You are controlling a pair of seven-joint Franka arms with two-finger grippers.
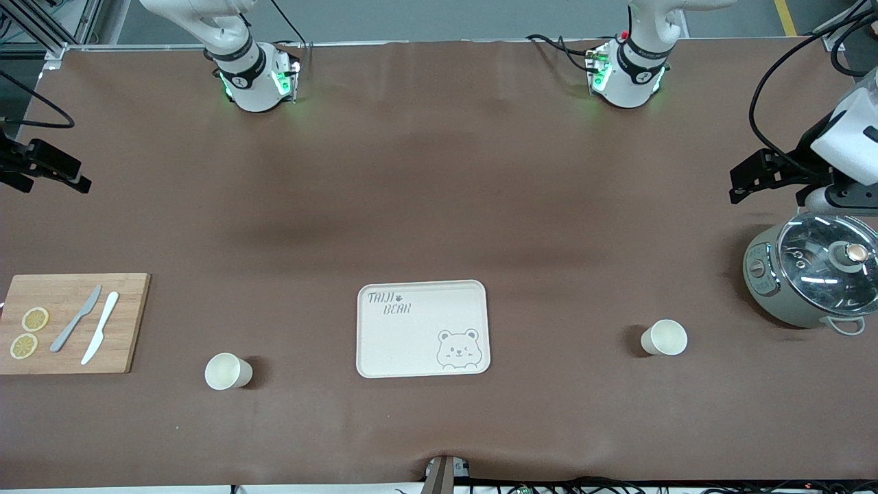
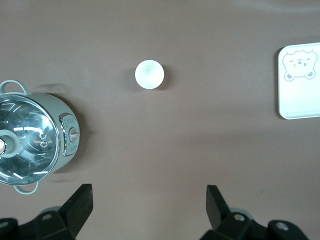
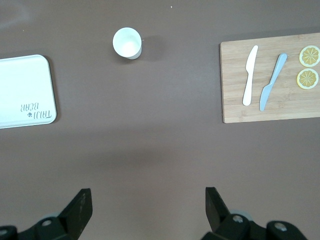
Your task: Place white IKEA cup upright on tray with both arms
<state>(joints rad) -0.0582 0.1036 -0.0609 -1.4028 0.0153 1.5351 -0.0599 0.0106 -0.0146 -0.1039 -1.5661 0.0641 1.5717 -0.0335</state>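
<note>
The cream-white tray (image 1: 422,328) with the bear drawing lies on the brown table, nothing on it. One white cup (image 1: 664,337) stands upright, mouth up, beside the tray toward the left arm's end; it also shows in the left wrist view (image 2: 149,74). A second white cup (image 1: 228,371) stands upright toward the right arm's end, also in the right wrist view (image 3: 127,43). My left gripper (image 2: 149,200) (image 1: 739,186) is open and empty, high over the table beside the pot. My right gripper (image 3: 148,200) is open and empty, high over bare table (image 1: 75,180).
A grey-green pot (image 1: 813,278) with a glass lid stands at the left arm's end. A wooden cutting board (image 1: 72,322) with two knives and two lemon slices lies at the right arm's end. The tray's edge shows in both wrist views (image 2: 300,82) (image 3: 25,92).
</note>
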